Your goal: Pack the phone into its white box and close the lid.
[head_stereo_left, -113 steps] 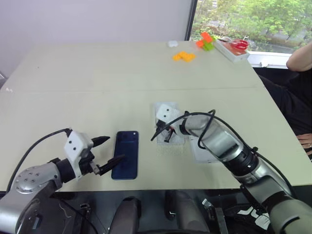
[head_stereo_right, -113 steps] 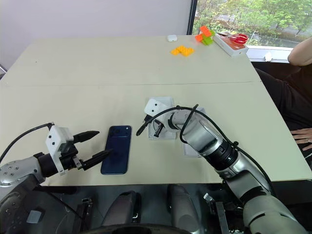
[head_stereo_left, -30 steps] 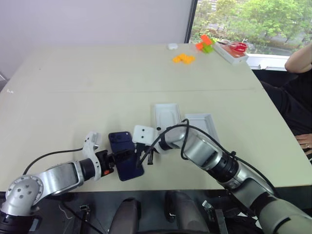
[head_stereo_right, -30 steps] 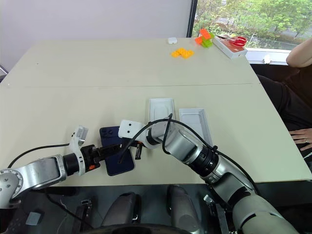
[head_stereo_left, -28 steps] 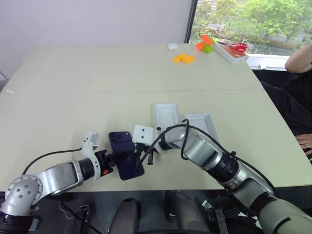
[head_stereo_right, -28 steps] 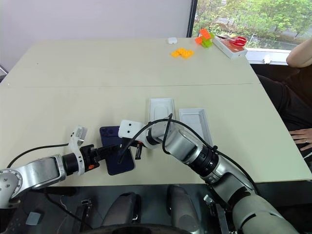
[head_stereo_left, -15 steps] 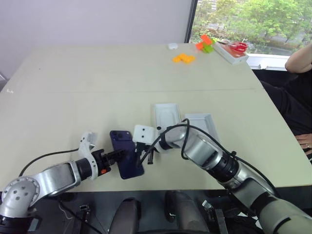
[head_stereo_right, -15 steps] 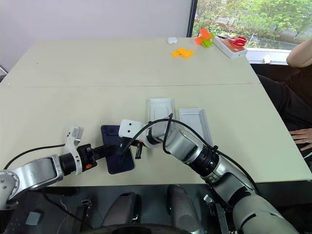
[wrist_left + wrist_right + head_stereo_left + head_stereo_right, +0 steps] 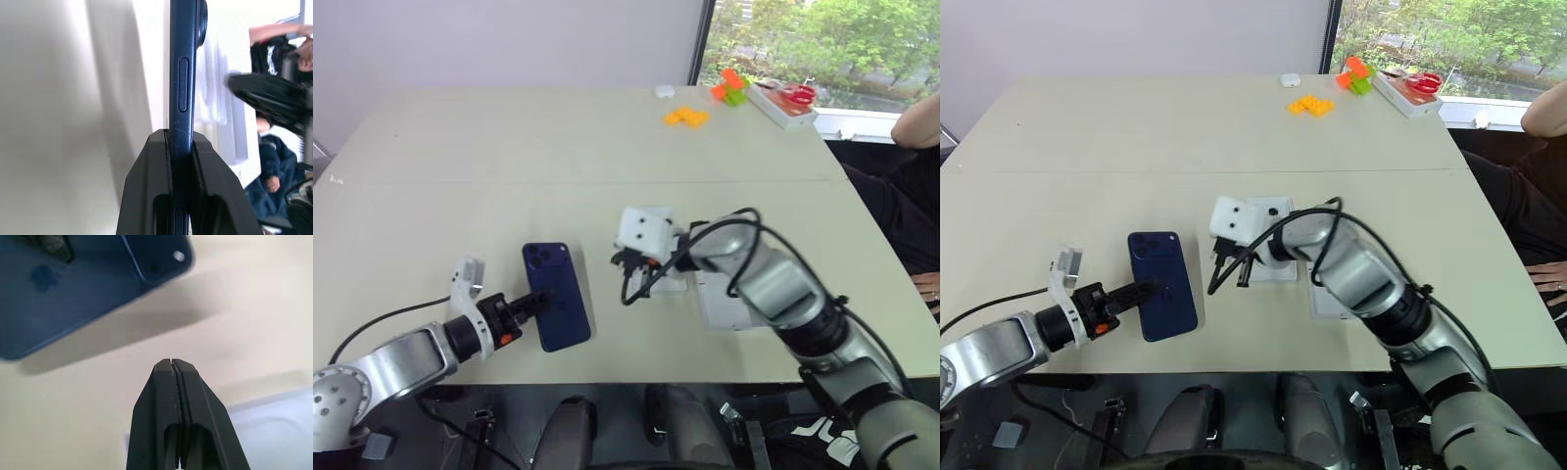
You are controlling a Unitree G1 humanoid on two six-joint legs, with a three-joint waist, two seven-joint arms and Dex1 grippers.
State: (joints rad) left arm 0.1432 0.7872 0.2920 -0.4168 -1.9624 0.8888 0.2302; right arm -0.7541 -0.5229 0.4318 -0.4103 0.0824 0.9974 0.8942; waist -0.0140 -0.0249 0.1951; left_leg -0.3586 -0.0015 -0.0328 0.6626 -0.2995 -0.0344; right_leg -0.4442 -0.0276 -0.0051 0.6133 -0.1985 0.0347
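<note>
The phone (image 9: 554,295) has a glossy dark navy back, smooth like glass, with a satin-looking edge band (image 9: 183,88); the bench (image 9: 509,147) is a matt, pale beige, smooth laminate-like top; the left tool (image 9: 182,147) and right tool (image 9: 171,363) have fingers of matt black plastic; the white trays (image 9: 1330,294) look like matt cardboard.

Silver-grey metal arms with black joint bands, looping black cables and white camera blocks at the wrists; the left gripper (image 9: 536,303) and right gripper (image 9: 1228,277) end in black fingers.
</note>
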